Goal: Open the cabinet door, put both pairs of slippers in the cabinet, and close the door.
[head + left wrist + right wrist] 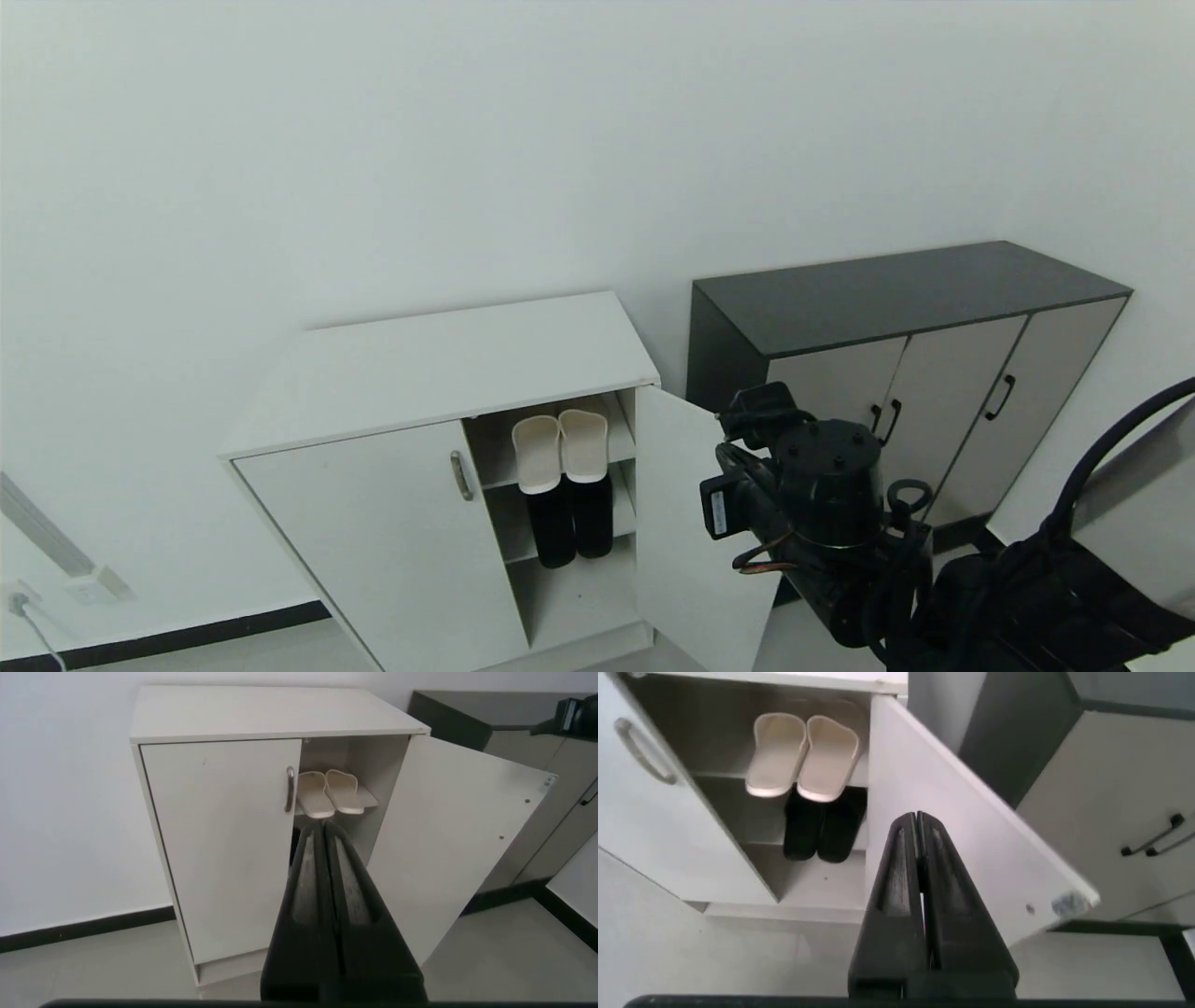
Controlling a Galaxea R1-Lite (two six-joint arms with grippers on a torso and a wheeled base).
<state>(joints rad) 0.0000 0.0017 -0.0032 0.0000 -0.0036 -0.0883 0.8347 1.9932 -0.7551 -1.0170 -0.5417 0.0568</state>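
Close by the open cabinet door (971, 831), the right fingers (898, 868) are pressed together, holding nothing; the left fingers (308, 877) are together too. At 9 o'clock of the door, the white slippers (560, 448) sit on a shelf (621, 446), the black slippers (571, 523) at 6 o'clock below. Slipper ends seem to stick out, so a hard push may make the door bump them and stay open. No writing can be read.

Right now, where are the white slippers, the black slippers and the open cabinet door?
white slippers (583, 446), head view, middle of the slipper nearer the open door.
black slippers (594, 518), head view, middle of the slipper nearer the open door.
open cabinet door (672, 523), head view, its inner face.
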